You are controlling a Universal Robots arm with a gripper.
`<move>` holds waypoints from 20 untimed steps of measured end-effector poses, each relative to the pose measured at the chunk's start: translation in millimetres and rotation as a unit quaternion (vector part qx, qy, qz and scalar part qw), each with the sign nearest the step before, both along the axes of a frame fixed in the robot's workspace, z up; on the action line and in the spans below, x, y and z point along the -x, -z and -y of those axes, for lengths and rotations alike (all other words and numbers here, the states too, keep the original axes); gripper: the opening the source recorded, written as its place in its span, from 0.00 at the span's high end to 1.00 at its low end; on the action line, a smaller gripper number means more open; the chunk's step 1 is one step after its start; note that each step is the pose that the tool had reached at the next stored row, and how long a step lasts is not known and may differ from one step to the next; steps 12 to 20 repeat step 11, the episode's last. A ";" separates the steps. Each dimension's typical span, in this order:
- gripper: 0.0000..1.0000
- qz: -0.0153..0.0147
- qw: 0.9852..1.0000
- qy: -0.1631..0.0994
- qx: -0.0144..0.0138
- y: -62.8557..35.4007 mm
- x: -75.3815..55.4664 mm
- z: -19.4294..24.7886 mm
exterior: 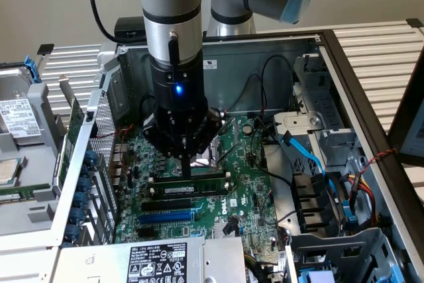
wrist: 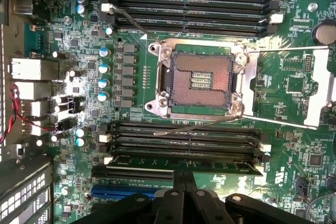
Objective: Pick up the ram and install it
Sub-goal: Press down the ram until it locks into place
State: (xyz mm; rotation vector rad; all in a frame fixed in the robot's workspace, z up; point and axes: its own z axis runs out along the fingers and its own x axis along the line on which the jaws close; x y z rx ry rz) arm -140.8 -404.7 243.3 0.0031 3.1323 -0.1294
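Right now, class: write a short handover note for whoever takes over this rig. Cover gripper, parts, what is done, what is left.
Gripper: shut, fingertips down on the top edge of the ram.
Ram: lying along a memory slot on the motherboard, next to the open CPU socket.
Done: ram picked up and brought to the slot.
Left: whether it is fully seated cannot be told; confirm.

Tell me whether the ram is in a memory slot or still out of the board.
In a slot. The ram stands on edge along a black slot on the motherboard, with the shut gripper directly over it. Whether it is fully latched cannot be told.
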 end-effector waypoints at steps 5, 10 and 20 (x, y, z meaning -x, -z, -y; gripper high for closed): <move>0.89 0.001 1.000 0.008 0.000 -0.2 -0.3 0.4; 0.89 0.001 1.000 0.008 0.000 0.0 -0.4 0.5; 0.89 0.001 1.000 0.008 0.000 0.0 -0.4 0.5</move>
